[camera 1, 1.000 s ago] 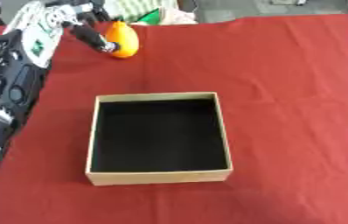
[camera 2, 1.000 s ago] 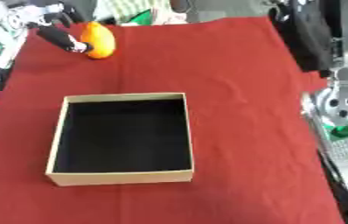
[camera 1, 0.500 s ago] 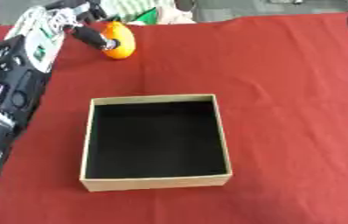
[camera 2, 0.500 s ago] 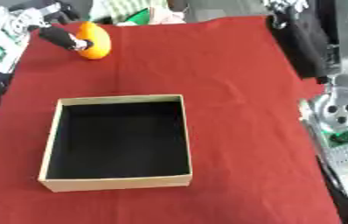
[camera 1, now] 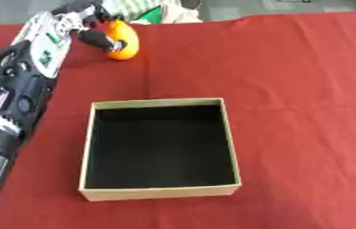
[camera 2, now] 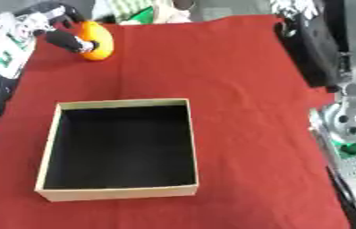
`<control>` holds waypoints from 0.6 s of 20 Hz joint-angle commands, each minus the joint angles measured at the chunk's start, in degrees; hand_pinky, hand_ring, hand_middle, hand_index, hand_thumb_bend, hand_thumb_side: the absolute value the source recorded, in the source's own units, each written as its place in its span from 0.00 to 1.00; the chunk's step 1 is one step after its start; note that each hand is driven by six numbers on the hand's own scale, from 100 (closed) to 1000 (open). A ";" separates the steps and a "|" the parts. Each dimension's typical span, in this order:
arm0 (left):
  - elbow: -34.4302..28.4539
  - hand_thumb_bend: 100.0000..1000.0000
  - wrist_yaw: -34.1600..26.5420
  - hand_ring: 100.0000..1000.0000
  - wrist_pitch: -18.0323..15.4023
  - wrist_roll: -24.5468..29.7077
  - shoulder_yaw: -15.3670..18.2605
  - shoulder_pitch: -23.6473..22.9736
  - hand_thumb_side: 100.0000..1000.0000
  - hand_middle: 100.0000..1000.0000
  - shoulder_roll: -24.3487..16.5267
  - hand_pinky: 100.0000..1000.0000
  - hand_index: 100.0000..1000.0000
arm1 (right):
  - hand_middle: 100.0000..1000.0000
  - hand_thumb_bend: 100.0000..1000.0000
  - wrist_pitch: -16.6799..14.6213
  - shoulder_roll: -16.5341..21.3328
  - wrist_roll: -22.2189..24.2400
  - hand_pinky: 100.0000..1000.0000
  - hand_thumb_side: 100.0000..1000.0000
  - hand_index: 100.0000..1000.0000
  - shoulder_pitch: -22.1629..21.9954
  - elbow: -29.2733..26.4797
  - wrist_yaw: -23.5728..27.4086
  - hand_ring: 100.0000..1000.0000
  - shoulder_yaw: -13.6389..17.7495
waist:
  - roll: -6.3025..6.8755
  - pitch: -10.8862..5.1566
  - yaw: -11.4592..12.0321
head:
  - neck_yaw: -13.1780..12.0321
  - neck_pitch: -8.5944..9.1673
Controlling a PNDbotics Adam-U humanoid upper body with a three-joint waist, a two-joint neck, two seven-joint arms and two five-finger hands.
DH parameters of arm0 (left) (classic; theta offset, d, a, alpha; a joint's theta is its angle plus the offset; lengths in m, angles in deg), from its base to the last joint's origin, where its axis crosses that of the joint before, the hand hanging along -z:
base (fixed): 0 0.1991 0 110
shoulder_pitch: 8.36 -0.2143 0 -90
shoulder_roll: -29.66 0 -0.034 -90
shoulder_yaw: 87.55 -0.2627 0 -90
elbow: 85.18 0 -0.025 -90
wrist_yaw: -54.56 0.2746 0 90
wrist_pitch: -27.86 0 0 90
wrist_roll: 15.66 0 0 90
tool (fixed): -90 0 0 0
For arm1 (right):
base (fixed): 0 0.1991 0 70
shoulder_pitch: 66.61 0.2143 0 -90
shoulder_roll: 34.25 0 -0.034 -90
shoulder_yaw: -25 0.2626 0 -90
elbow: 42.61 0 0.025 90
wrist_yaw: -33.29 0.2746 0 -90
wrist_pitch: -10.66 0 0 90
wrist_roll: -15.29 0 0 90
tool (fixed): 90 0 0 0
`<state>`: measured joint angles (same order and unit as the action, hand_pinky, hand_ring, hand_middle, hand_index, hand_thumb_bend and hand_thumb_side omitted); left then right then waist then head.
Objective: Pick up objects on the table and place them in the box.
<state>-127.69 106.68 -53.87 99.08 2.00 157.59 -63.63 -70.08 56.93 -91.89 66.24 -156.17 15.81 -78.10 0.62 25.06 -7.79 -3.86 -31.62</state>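
An orange (camera 1: 123, 41) is seen at the far left of the bench (camera 1: 290, 71), which is covered by a red cloth. It is gripped by the left hand (camera 1: 95, 38), whose dark fingers and thumb are curled round its left side. Whether the orange rests on the cloth or is lifted just clear of it cannot be told. The left arm (camera 1: 17, 94) is stretched along the left edge of the left eye view, black with white and green panels near the wrist.

A box (camera 1: 159, 192) of tan card with a black inside is set open on the cloth nearer the robot, well apart from the orange. Nothing is seen inside it. Its walls are upright and its long sides run from left to right before the robot.

The right arm (camera 2: 322, 49) is shown along the right edge of the right eye view, black above and silver at a joint lower down. The right hand is shown there too.

Beyond the far edge of the bench, some green and white things (camera 1: 154, 11) are seen, too blurred to be made out.
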 commanded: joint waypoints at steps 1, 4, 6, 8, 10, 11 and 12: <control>-0.54 0.17 -1.42 0.74 0.53 0.18 0.44 1.65 0.26 0.70 -0.95 0.44 0.79 | 0.78 0.00 0.10 1.52 -0.38 0.91 0.82 0.92 0.92 -1.03 0.63 0.82 0.12 | -0.05 -1.09 -0.07 | -0.16 0.70; -0.54 0.00 -2.74 0.59 1.05 -0.32 0.53 1.53 0.12 0.58 -0.82 0.24 0.72 | 0.78 0.00 0.23 1.63 -0.57 0.91 0.82 0.92 0.87 -1.03 0.78 0.82 0.15 | -0.08 -0.88 -0.11 | -0.17 0.48; -0.77 0.00 -3.09 0.57 1.29 -1.64 0.28 1.51 0.10 0.56 -0.76 0.20 0.70 | 0.78 0.00 0.26 1.63 -0.63 0.91 0.82 0.92 0.77 -1.03 0.88 0.82 0.11 | -0.04 -0.89 -0.14 | -0.16 0.41; -0.89 0.00 -2.28 0.57 1.39 -3.31 -0.12 1.46 0.11 0.57 -0.71 0.19 0.70 | 0.78 0.00 0.17 1.51 -0.61 0.91 0.82 0.92 0.74 -1.03 0.96 0.82 0.05 | 0.02 -0.94 -0.28 | -0.23 0.47; -0.77 0.00 -1.12 0.57 1.46 -4.89 -0.23 1.40 0.11 0.56 -0.55 0.19 0.70 | 0.78 0.00 0.10 1.40 -0.54 0.91 0.82 0.92 0.77 -1.03 0.99 0.82 0.03 | 0.06 -0.96 -0.42 | -0.29 0.55; -0.68 0.00 -0.66 0.54 1.55 -5.70 -0.16 1.31 0.14 0.54 -0.48 0.16 0.68 | 0.78 0.00 0.08 1.32 -0.54 0.91 0.82 0.92 0.76 -1.03 1.00 0.82 0.05 | 0.09 -0.96 -0.54 | -0.33 0.71; -0.56 0.00 -0.41 0.52 1.59 -6.52 -0.11 1.19 0.17 0.53 -0.35 0.14 0.67 | 0.78 0.00 0.07 1.27 -0.54 0.91 0.82 0.92 0.73 -1.03 1.01 0.82 0.05 | 0.11 -0.96 -0.63 | -0.35 0.82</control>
<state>-127.66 105.57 -52.39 93.69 1.93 157.65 -63.50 -69.86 57.27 -92.31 66.24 -156.17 16.31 -78.13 0.75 25.45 -8.35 -3.98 -31.60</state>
